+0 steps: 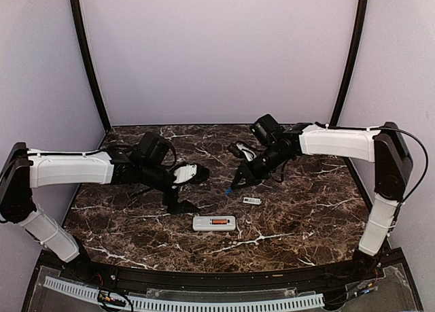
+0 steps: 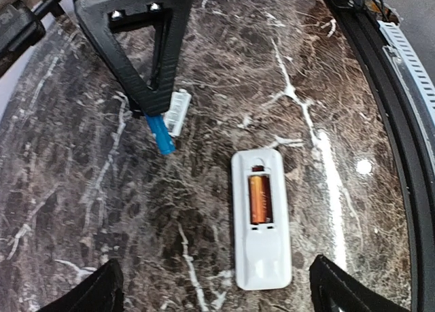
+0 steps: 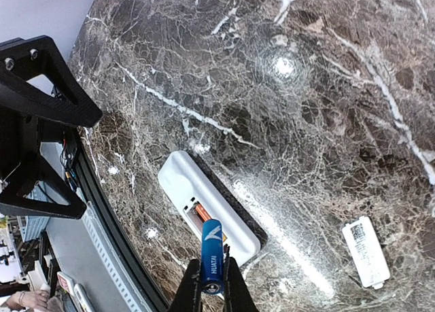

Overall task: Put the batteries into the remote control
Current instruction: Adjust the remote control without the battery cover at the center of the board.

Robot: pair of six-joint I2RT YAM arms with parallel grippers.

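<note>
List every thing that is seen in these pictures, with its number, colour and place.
remote control: one, white, back up on the table, compartment open
orange battery: one, orange, in the remote's compartment
blue battery: one, blue, held above the table
cover piece: one, white, flat on the table, apart from the remote
table: one, dark brown marble
left gripper: one, black, open, beside the remote
right gripper: one, black, shut on the blue battery
</note>
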